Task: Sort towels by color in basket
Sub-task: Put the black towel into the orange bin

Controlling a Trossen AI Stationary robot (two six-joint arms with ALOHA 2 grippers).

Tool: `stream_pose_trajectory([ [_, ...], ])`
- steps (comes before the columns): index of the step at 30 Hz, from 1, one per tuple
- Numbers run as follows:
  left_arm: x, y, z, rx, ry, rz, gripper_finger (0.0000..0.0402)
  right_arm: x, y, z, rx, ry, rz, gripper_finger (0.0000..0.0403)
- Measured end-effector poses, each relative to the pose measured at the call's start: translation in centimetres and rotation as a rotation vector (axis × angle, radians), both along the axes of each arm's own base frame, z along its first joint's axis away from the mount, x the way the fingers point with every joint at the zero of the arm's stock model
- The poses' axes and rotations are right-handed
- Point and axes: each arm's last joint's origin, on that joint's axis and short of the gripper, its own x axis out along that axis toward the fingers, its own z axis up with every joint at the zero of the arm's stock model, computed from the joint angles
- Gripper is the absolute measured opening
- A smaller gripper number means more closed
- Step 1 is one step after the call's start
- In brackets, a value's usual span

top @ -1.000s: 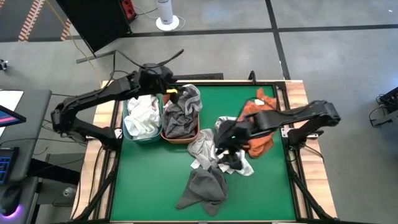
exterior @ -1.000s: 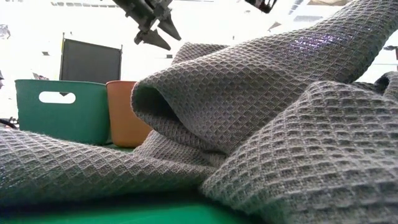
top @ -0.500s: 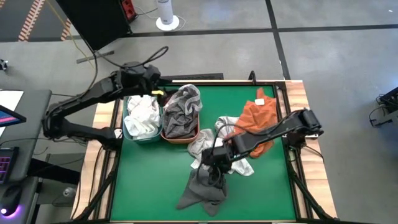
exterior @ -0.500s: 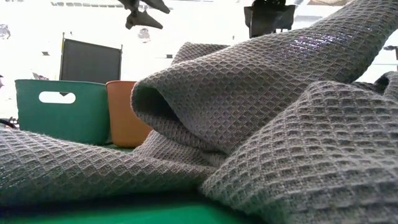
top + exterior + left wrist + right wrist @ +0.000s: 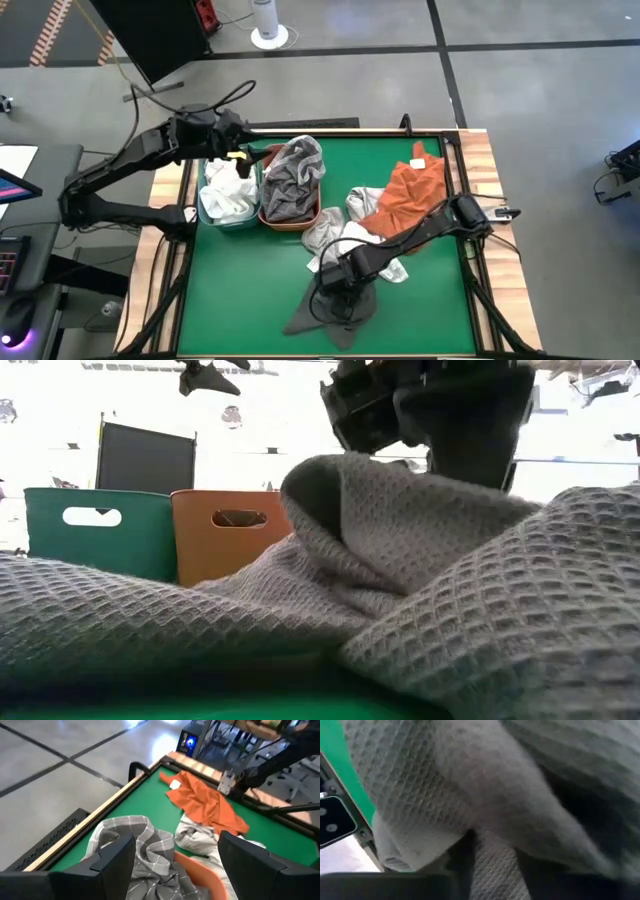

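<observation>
The right end effector (image 5: 335, 290) is lowered onto the dark grey towel (image 5: 330, 310) at the near middle of the green surface (image 5: 240, 280). In the low view the end effector (image 5: 425, 420) sits directly on top of a raised fold of this towel (image 5: 420, 580). The right wrist view is filled with the towel's waffle weave (image 5: 445, 795) pressed against the dark fingers (image 5: 462, 855). Cloth lies between and around the fingers, but they have not yet closed on it.

The left end effector (image 5: 240, 155) hovers above the baskets at the far left of the surface. Its fingers (image 5: 117, 855) stand wide apart and hold nothing.

The teal basket (image 5: 205, 205) contains white towels (image 5: 228, 192). The orange basket (image 5: 300, 222), touching it on the right, holds a grey-checked towel (image 5: 293, 178) that piles above the rim.

A rust orange towel (image 5: 405, 195) lies spread on the right part of the surface. Pale towels (image 5: 345, 235), white and white with dark checks, lie bunched between the orange basket, the rust orange towel and the dark grey towel, partly under the right arm.
</observation>
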Motion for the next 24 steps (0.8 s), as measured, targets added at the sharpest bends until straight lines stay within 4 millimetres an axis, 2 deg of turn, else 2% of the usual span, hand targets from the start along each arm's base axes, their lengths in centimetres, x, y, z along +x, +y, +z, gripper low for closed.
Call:
stream_pose_trajectory([
  [5, -1.2, -0.6, 0.8, 0.001, -0.051, 0.004, 0.027, 0.3, -0.7, 0.3, 0.001, -0.023, 0.022, 0.0032],
  [6, -1.4, -0.7, 0.9, -0.001, -0.06, 0.006, 0.027, 0.3, -0.9, 0.7, 0.003, -0.032, 0.023, 0.0019],
  [12, -2.7, -1.3, 1.5, -0.004, -0.107, 0.004, 0.027, -0.3, -3.5, 4.8, -0.029, -0.13, -0.039, 0.0017],
  [15, -3.1, -1.5, 1.8, -0.026, -0.136, 0.013, 0.027, -1.1, -5.3, 8.3, -0.07, -0.242, -0.104, 0.0013],
  [19, -3.6, -1.8, 2.2, -0.057, -0.182, -0.021, 0.027, -2.2, -8.0, 13.6, -0.132, -0.493, -0.203, 0.0013],
  [24, -3.8, -2.5, 2.9, -0.059, -0.252, -0.157, 0.027, -2.8, -11.7, 20.1, -0.169, -0.918, -0.303, 0.0015],
])
